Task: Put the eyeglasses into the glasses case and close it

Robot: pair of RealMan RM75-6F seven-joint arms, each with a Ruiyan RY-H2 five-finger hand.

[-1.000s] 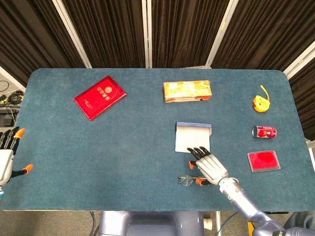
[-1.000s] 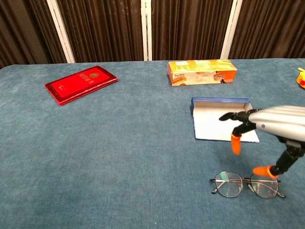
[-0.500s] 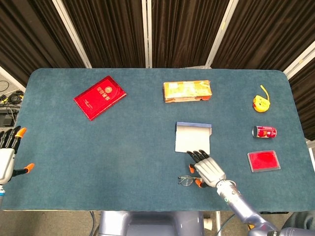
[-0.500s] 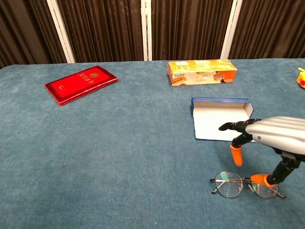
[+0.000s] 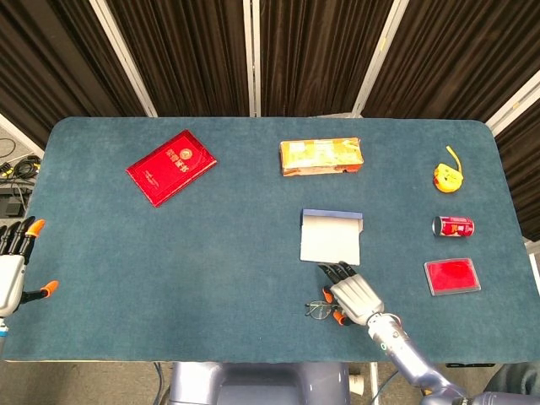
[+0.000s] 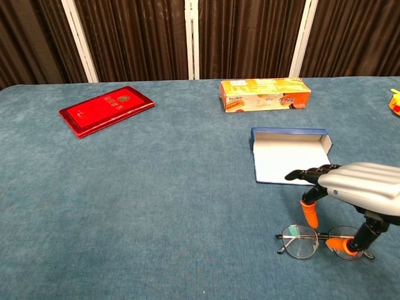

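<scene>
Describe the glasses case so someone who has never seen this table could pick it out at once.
On the blue table, look right of centre, just in front of the orange box. The glasses case lies there open, flat, with a pale inside and a dark blue rim; no other item on the table is open.

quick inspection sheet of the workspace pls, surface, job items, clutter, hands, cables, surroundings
surface: table covered in blue-green cloth, flat.
job's things: eyeglasses lie folded near the front edge; glasses case lies open behind them, nothing seen in it.
clutter: red booklet, orange box, yellow tape measure, red can on its side, red flat case.
hands: right hand hangs over the eyeglasses, fingers spread, orange tips down at the frame; no grip visible. left hand off the table's left edge, open, holding nothing.
cables: cables on the floor at far left.
surroundings: dark curtains behind.
</scene>
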